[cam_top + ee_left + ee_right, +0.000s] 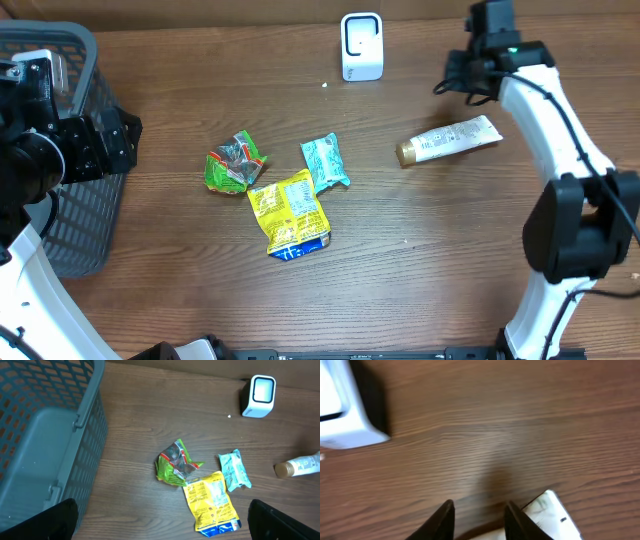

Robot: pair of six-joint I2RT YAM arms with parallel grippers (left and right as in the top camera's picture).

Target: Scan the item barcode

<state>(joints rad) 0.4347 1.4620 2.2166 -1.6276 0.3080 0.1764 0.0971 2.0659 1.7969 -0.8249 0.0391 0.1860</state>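
Overhead view of a brown wooden table. At the far left edge stands a grey mesh basket, with the black head of the left arm poised over its right side. The left gripper is spread wide and holds nothing: in its wrist view the two dark fingertips sit in the bottom left and bottom right corners of the frame, with bare wood and three packets between them. Those packets lie in a loose cluster left of centre in the overhead view: a crumpled green packet on the left, a yellow packet with a blue lower end below and right of it, and a small teal packet at the upper right whose lower edge meets the yellow one. At the top centre, near the table's far edge, stands a small white scanner, apart from everything else. Right of centre, a cream tube with a gold cap lies flat on the wood, cap pointing left, free of any grip. The white right arm curves up the right side to the upper right, above the tube. The right gripper is only narrowly parted, with bare wood showing in the gap; in its wrist view the tube's flat end lies just right of the right finger at the bottom of the frame, and contact cannot be judged.
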